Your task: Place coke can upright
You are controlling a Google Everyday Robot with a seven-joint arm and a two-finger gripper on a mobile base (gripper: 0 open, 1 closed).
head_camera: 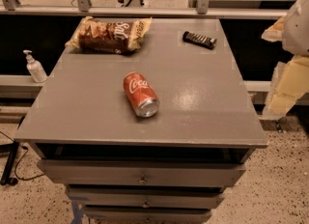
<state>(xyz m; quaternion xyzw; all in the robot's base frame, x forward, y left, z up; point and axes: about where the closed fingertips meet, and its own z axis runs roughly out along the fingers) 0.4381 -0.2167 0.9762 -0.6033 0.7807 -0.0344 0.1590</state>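
The coke can [140, 94] lies on its side in the middle of the bench [87, 107], untouched. The gripper [289, 80] hangs beyond the bench's right edge, well apart (open or closed, I cannot tell). I judge this the approach stage: next it must reach across and grasp the can's body.

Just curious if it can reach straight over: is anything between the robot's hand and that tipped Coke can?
Nothing visible. The hand hangs at the right edge, beside the cabinet top; only its bare surface lies between it and the coke can. The snack bag and dark bar sit farther back.
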